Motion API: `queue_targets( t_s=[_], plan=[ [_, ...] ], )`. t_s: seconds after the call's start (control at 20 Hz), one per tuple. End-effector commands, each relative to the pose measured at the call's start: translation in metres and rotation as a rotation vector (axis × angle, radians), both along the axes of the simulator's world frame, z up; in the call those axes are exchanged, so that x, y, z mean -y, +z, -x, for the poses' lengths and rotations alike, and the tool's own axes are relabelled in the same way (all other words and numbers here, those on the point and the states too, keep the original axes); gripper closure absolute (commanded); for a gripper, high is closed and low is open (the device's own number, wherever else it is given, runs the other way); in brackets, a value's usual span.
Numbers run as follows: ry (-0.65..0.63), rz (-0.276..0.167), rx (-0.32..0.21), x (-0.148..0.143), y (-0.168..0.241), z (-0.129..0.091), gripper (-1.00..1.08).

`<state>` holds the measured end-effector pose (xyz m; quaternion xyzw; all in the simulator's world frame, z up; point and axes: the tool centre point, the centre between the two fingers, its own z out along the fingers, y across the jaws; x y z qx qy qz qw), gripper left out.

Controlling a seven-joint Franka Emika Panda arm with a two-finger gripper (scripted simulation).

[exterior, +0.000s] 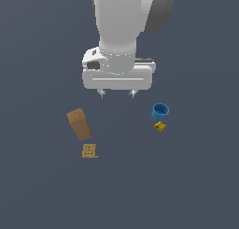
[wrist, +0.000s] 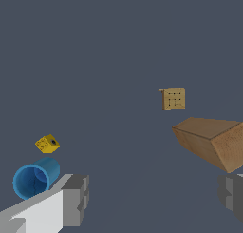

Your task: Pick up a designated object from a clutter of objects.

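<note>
Claw [exterior: 117, 93]: I am holding it spread wide, empty, above the gap between the brown cardboard box [exterior: 79, 124] and the blue cup.
Progress: nothing is being gripped; descent, grasp and lift are remaining.

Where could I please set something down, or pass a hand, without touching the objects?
The widest bare patch lies between the brown box with the dotted tan square and the blue cup with the yellow block. The floor around both groups is also bare. Each pair is tight. The open pincer hovers over the gap.
</note>
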<state>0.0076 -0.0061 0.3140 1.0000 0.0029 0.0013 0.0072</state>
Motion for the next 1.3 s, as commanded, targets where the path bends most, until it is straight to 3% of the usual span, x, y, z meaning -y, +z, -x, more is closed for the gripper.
queue_targets(
  t_s=[0.0,0.5,0.9,1.25],
  plan=[
    [0.0,0.0,0.0,0.0,0.0,0.0,-0.92],
    [0.039,-0.026,0.022,-0.035,0.011,-0.005,-0.92],
    [-0.009,-0.027,0.02,-0.025,0.005,-0.006,-0.92],
    [-0.153,-0.032,0.016,0.003,-0.013,-0.01,-0.92]
  ],
)
